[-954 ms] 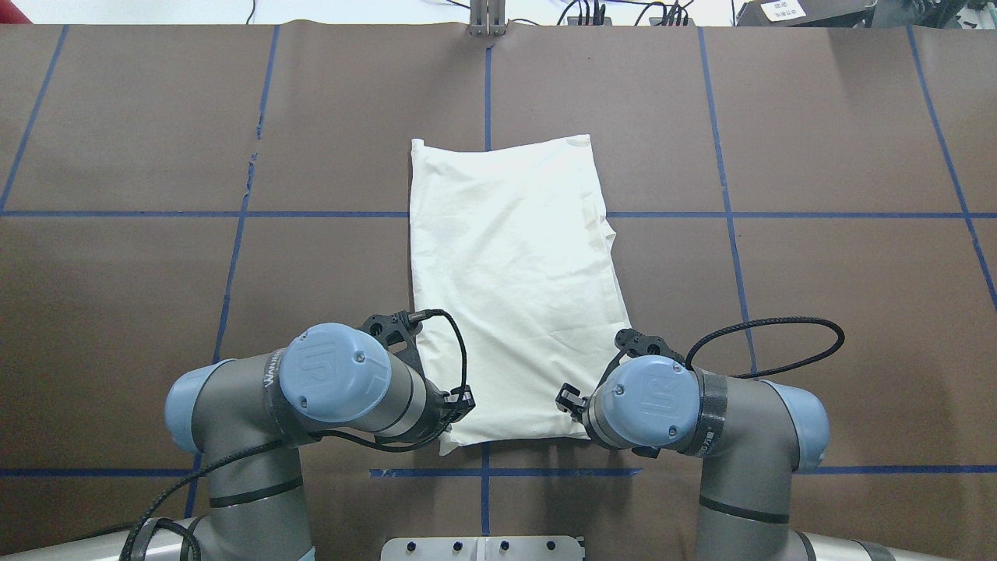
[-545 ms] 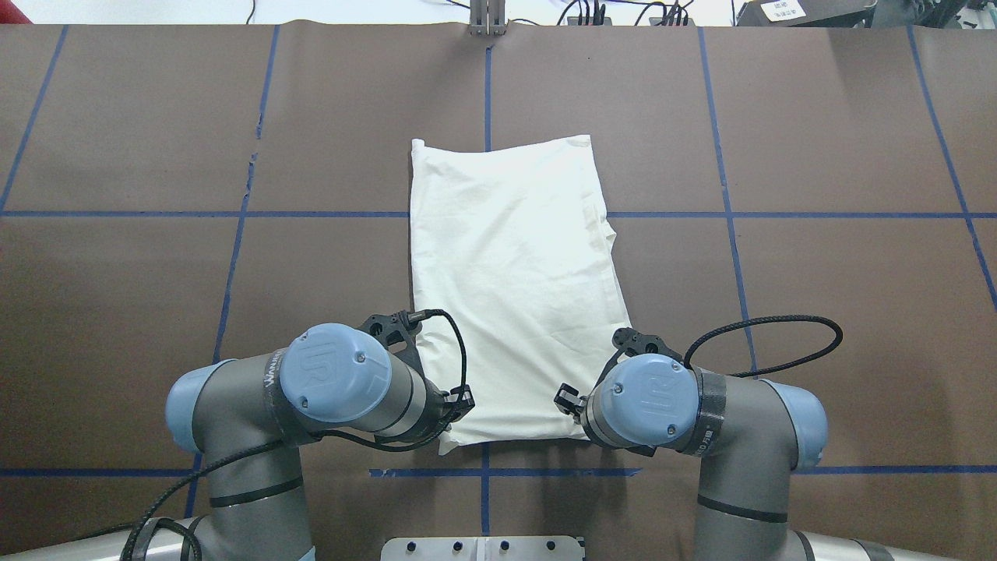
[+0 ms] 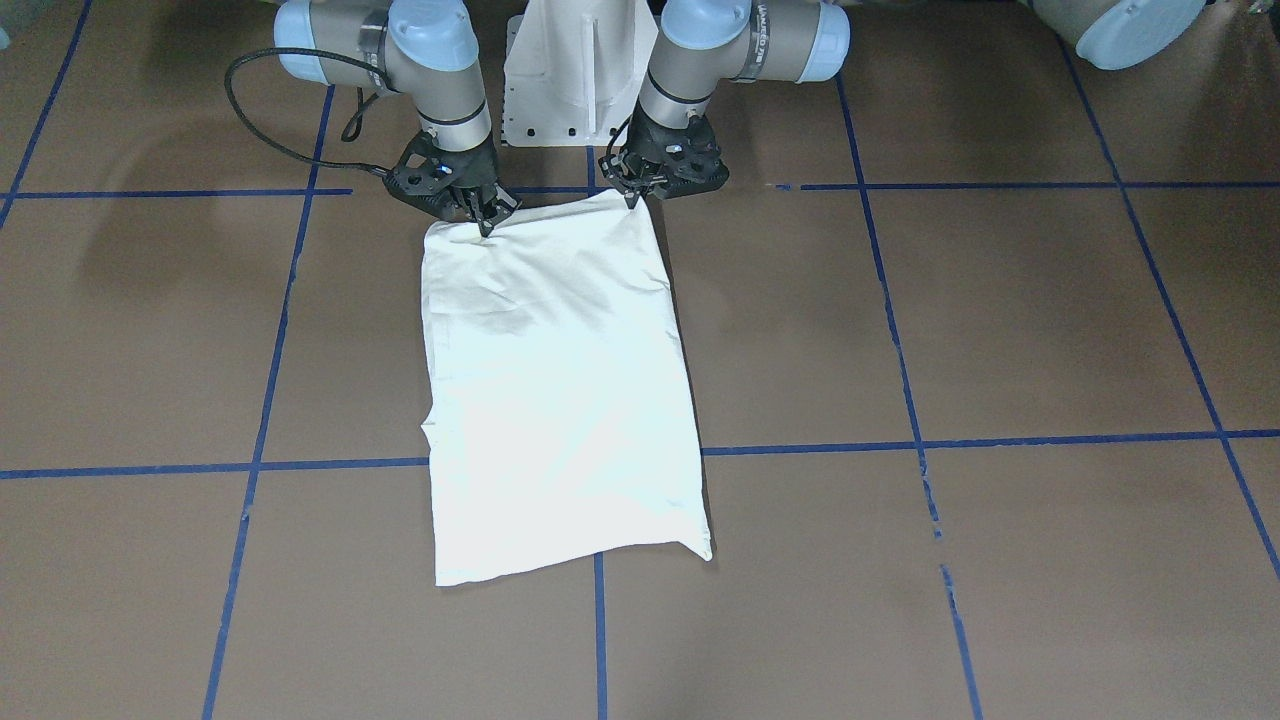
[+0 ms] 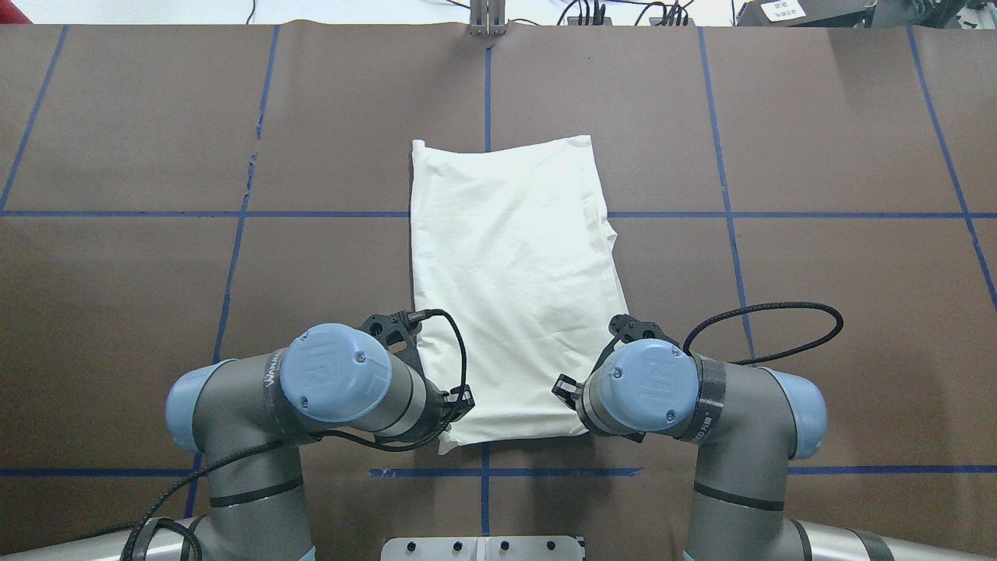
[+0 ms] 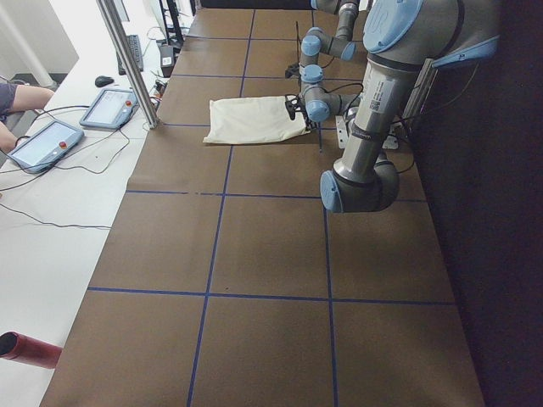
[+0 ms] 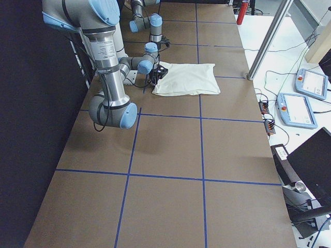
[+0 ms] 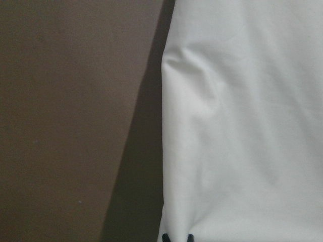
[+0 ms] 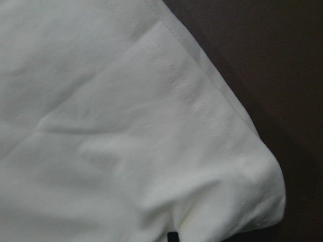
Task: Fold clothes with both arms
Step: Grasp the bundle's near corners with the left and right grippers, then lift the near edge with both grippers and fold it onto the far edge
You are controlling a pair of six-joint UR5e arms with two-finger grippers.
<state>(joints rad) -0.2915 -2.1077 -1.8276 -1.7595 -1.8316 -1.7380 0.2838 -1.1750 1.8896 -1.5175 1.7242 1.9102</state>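
Tabletop (image 4: 818,140): carries one cloth (image 4: 514,288), laid flat at mid-width with its long axis running away from the robot.
Pedestal base (image 3: 575,70): at the tabletop's near edge, between the two arms and just behind the cloth's near end.
Left hand (image 3: 635,195): on the cloth's near left corner.
Right hand (image 3: 487,220): on the cloth's near right corner.
Upright post (image 6: 266,39): at the far edge, opposite the cloth.
Two control tablets (image 6: 296,109): side by side beyond that edge.

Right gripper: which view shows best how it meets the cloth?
Exterior front-facing: the right gripper shows unblocked, closed on a corner of the cloth. Overhead hides it under the right arm; the right wrist view shows only cloth and a fingertip sliver; side views show it tiny.
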